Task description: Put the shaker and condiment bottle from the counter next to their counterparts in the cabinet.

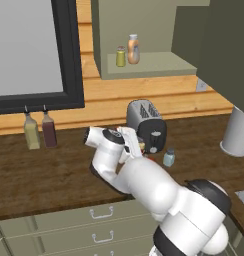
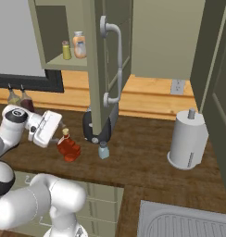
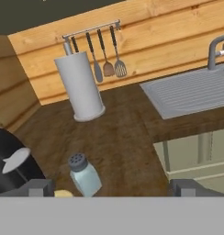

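Ribbed red glass condiment bottle (image 2: 68, 147)

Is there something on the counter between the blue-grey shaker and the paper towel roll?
No. In the right base view, bare counter lies between the shaker and the paper towel roll.

The toaster (image 1: 146, 125) stands just behind the shaker (image 2: 103, 150); bare counter (image 2: 142, 152) runs from there to the paper-towel roll (image 2: 187, 140).
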Controlling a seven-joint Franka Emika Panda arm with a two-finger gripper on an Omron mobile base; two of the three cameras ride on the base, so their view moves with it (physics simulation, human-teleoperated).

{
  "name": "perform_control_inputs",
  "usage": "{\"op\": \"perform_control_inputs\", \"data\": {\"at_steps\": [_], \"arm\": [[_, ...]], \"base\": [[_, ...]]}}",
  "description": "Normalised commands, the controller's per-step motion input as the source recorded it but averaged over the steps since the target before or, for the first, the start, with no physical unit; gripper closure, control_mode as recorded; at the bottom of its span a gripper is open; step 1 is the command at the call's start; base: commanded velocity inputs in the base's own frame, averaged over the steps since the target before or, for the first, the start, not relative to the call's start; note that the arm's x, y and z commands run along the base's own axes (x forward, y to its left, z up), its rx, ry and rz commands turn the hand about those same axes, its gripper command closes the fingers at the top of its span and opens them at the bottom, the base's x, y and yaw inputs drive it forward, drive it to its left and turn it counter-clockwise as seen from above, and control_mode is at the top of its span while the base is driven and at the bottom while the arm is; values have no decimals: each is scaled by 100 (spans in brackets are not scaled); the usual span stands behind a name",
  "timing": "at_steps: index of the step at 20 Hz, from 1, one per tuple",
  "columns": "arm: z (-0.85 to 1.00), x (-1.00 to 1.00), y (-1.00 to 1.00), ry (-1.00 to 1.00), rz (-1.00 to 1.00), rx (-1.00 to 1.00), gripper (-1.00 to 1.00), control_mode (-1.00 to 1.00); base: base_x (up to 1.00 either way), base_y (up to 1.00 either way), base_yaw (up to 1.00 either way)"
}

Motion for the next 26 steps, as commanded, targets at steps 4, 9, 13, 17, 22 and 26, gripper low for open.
{"op": "perform_control_inputs", "data": {"at_steps": [4, 9, 13, 17, 22, 26], "arm": [[0, 7, 33, -11, 0, 0, -100, -100], [0, 31, 22, 3, 0, -6, -100, -100], [-2, 55, 0, 24, 0, -23, -100, -100], [0, 23, 0, 6, 0, 0, -100, -100], [-18, 1, 0, 0, 0, 0, -100, -100], [-29, 0, 0, 0, 0, 0, -100, -100]], "base": [[0, 0, 0], [0, 0, 0], [0, 0, 0], [0, 0, 0], [0, 0, 0], [0, 0, 0]]}}
